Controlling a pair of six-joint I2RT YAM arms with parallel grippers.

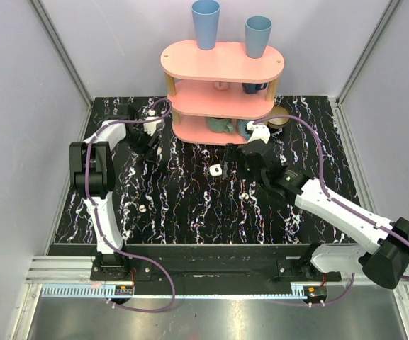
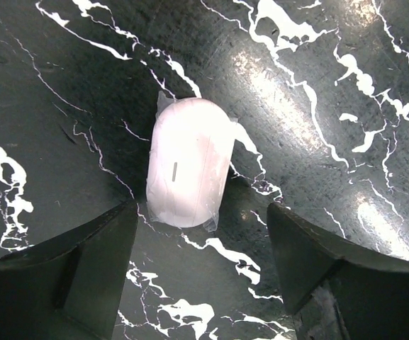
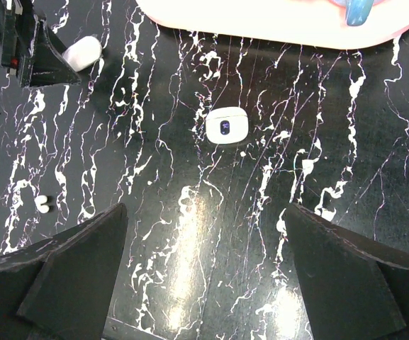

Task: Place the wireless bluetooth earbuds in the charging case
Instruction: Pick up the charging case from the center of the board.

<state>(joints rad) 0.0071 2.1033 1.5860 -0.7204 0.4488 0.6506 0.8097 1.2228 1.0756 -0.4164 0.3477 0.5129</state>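
Charging case (image 2: 186,164): white oval pebble in clear film, lying flat toward the tabletop's (image 1: 190,219) far-left corner. It sits just ahead of my left gripper (image 1: 146,140), whose fingers are spread with a gap on either side of it. Earbuds (image 3: 43,204): loose pair near the left edge. Right gripper (image 3: 204,212): I see it spread wide above mid-table, holding nothing.
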